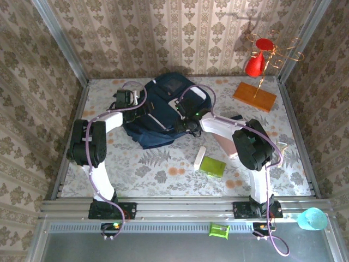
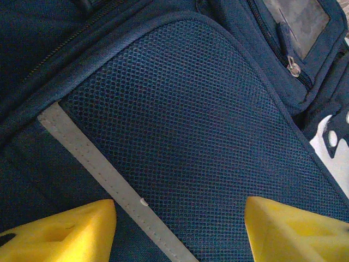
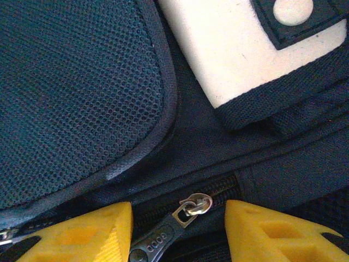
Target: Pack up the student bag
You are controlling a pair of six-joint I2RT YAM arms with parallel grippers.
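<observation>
The student bag, a dark navy backpack, lies at the back middle of the table. My left gripper hovers over its left side. In the left wrist view that gripper is open above the bag's mesh panel and light stripe, with nothing between its yellow fingertips. My right gripper is at the bag's right side. In the right wrist view it stands open astride a zipper, the metal slider and dark pull tab lying between the fingers, untouched.
A green box and a white stick lie in front of the bag. An orange board with a wire stand and a red cone sits at the back right. A teal cup stands off the table's front right.
</observation>
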